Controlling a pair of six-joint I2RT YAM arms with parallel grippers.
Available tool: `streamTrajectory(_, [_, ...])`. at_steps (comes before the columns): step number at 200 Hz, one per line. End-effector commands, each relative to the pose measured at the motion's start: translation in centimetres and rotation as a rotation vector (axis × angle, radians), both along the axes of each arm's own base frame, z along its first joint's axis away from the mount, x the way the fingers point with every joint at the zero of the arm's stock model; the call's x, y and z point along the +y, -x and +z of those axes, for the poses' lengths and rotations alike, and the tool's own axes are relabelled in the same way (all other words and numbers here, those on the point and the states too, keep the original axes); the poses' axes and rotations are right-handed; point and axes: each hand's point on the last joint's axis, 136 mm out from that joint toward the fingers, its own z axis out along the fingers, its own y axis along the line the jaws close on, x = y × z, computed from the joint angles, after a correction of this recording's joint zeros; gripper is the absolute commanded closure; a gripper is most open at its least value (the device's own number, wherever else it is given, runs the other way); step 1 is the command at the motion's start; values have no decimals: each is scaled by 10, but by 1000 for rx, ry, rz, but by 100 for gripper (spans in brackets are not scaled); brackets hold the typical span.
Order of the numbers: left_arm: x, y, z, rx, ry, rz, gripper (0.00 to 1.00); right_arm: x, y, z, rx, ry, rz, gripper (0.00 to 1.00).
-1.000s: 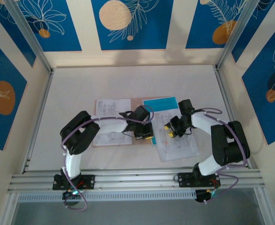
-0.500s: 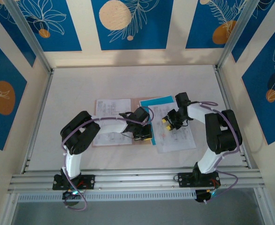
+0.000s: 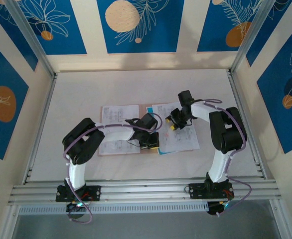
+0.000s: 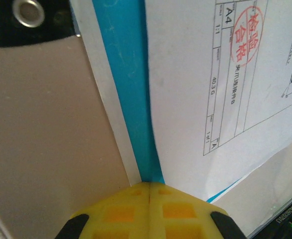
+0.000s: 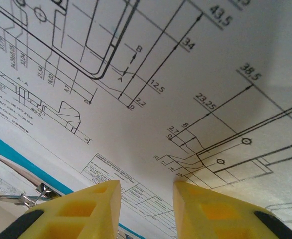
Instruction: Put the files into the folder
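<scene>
The pinkish-tan folder point(image 3: 144, 110) lies open in the middle of the table, with one printed white sheet point(image 3: 118, 130) on its left leaf. A second printed white sheet point(image 3: 182, 138) lies on the right leaf, covering most of the cyan sheet point(image 4: 131, 74). My left gripper point(image 3: 154, 143) is shut, its yellow tip point(image 4: 150, 186) resting at the cyan sheet's edge beside the bare folder card point(image 4: 46, 129). My right gripper point(image 3: 173, 124) stands open, both fingertips point(image 5: 101, 199) pressed down on the white drawing sheet point(image 5: 151, 74).
A small metal clip point(image 5: 31, 196) shows at the folder's edge in the right wrist view. Aluminium rails point(image 3: 136, 191) run along the near edge, and patterned walls point(image 3: 136, 30) close in the back and sides of the table.
My right gripper has moved up and to the left, sliding the white drawing sheet over the cyan sheet onto the folder's right leaf. The left gripper has stayed put.
</scene>
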Motion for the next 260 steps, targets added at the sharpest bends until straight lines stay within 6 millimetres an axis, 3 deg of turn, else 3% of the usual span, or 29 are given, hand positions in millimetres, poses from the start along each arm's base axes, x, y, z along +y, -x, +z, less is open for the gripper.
streamTrajectory(1, [36, 7, -16, 31, -141, 18, 100, 3, 10, -12, 58, 26, 7, 65])
streamTrajectory(21, [36, 2, -5, 2, -135, 22, 100, 6, 11, -12, 62, 31, 17, 65])
streamTrajectory(48, [32, -2, 17, -23, -94, 50, 79, 5, 16, -10, 60, 41, 27, 65])
streamTrajectory(94, [21, 5, 32, 35, 49, 156, 63, 7, 21, -9, 56, 36, 36, 65])
streamTrajectory(137, [1, 14, 25, 108, 123, 189, 61, 7, 25, -10, 60, 41, 47, 65])
streamTrajectory(212, [21, 17, 11, 72, -23, 188, 61, 7, 30, -12, 60, 31, 62, 65])
streamTrajectory(260, [18, 19, 4, 80, -13, 192, 60, 11, 30, -11, 59, 23, 70, 65])
